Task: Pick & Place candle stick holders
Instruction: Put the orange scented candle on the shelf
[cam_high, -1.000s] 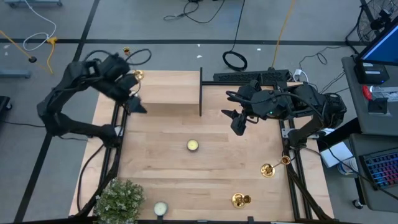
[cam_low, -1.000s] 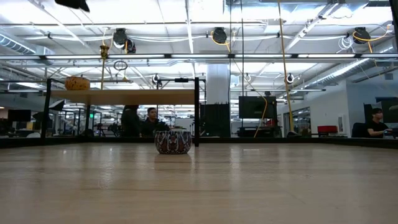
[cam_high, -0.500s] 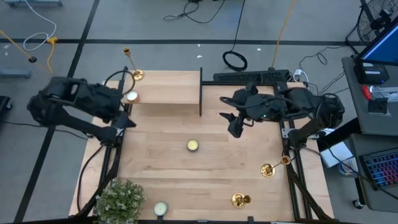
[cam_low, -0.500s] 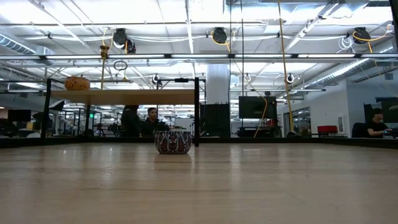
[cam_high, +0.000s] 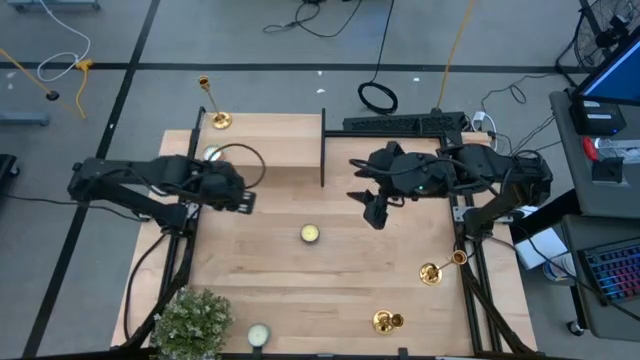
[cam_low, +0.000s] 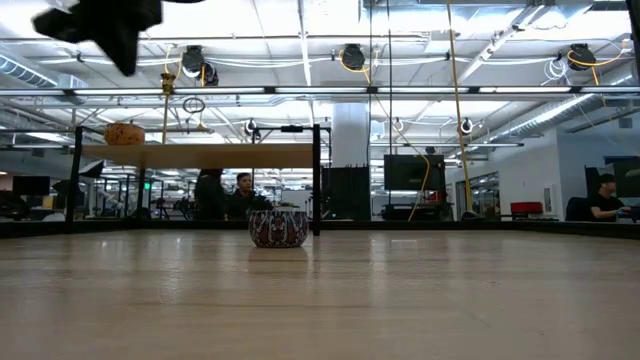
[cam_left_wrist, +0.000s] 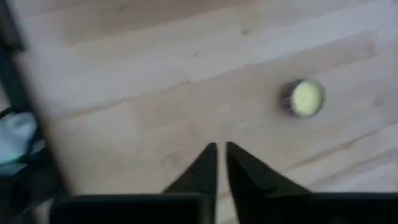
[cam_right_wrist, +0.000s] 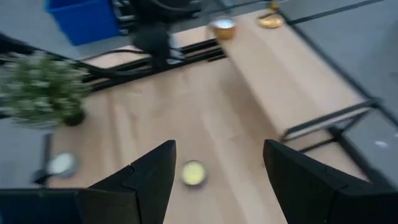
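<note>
One gold candle stick holder (cam_high: 212, 104) stands by its round base on the raised shelf (cam_high: 270, 150) at the far left corner. Two more candle stick holders (cam_high: 432, 271) (cam_high: 386, 321) are on the table at the near right. My left gripper (cam_high: 246, 198) (cam_left_wrist: 221, 163) hangs shut over bare table in front of the shelf, left of a yellow tealight (cam_high: 310, 233) (cam_left_wrist: 305, 98), holding nothing. My right gripper (cam_high: 372, 210) (cam_right_wrist: 214, 177) hovers open above the table's middle, far right of that tealight (cam_right_wrist: 194, 174).
A white tealight (cam_high: 212, 155) sits on the shelf, whose dark post (cam_high: 323, 150) stands at its right end. A potted plant (cam_high: 190, 320) and a pale tealight (cam_high: 258, 335) are at the near left. The table's middle and left show bare wood.
My left gripper has left the shelf's far left corner beside the candle stick holder, swung out left, then come down toward the table's middle, turning as it went. It now shows at the top of the low view. My right gripper has crept slightly leftward.
</note>
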